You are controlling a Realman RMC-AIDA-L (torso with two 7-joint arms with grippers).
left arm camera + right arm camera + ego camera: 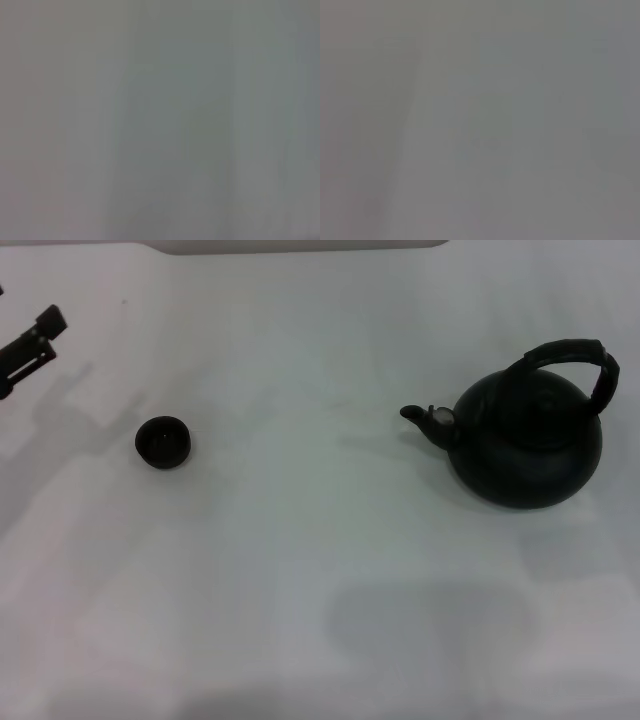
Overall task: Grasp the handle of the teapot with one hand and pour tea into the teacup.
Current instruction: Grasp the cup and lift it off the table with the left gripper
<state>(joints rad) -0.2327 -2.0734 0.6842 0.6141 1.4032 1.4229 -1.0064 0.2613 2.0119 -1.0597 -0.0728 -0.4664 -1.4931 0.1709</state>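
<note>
The round matte-black teapot [530, 445] stands upright on the white table at the right of the head view, its short spout with a small grey cap [441, 418] pointing left. Its thick black arched handle [570, 358] spans the top, and nothing holds it. The small black teacup [163, 442] sits alone at the left, well apart from the teapot. My left gripper [35, 340] shows only as a dark piece at the far left edge, above and left of the teacup. My right gripper is out of view. Both wrist views show only plain grey.
The white table [320, 570] stretches between teacup and teapot. A pale raised edge [300, 246] runs along the table's far side. A soft shadow lies on the table near the front.
</note>
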